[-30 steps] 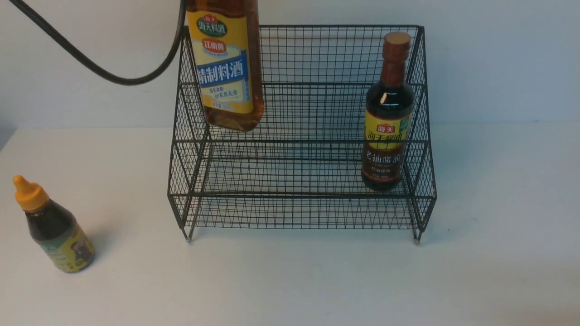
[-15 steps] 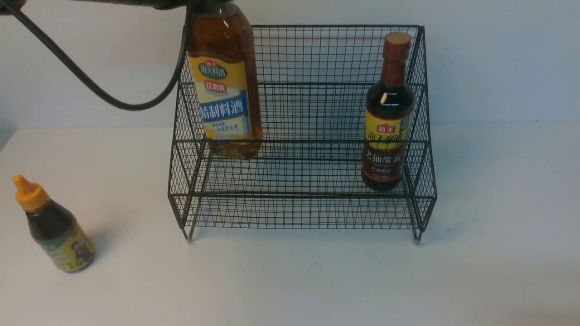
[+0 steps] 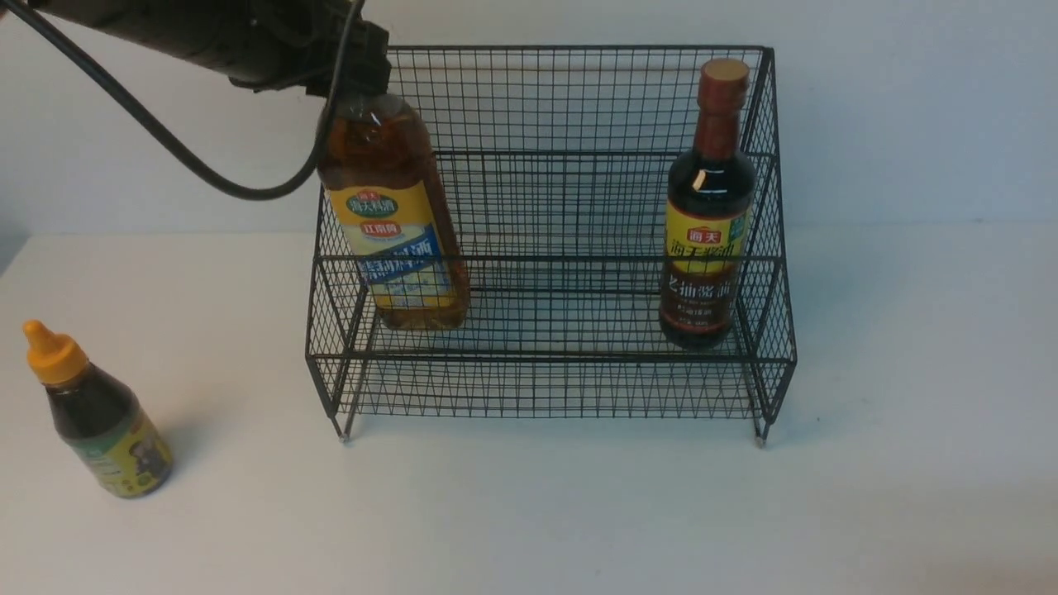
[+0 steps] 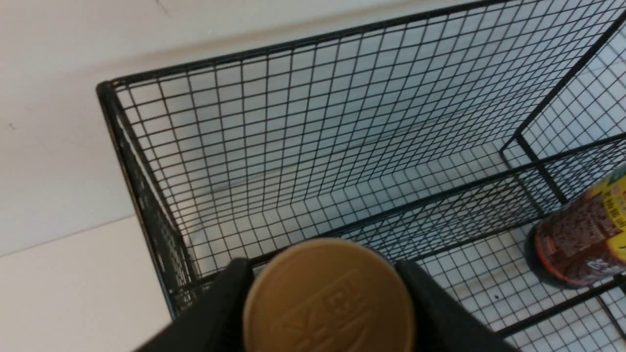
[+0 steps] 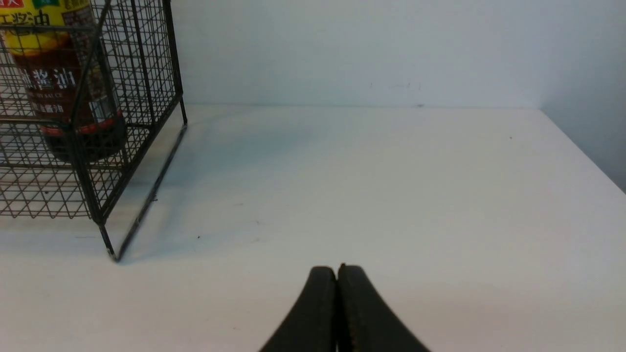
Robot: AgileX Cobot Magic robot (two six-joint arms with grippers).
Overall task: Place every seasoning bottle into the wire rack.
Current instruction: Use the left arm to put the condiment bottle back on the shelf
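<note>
Now the left tool (image 4: pixel 323 268) clamps the gold cap (image 4: pixel 328 305) of the large amber-liquid bottle (image 3: pixel 393 223), tilted low in the front tier of the black wire-mesh rack (image 3: pixel 570 357) (left end), so next it likely needs straightening, seating, then letting go.

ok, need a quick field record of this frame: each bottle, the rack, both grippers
amber bottle: inside the rack, lower front tier, robot's left end, tilted; cannot tell whether its base touches the tier
tall dark bottle: upright on the lower front tier, right end
small bottle: on the table, outside and left of the rack
wire rack: upper rear tier holds nothing
left gripper: closed on the amber bottle's top
right gripper: shut, empty, over the table to the rack's right
left to place: small bottle
</note>
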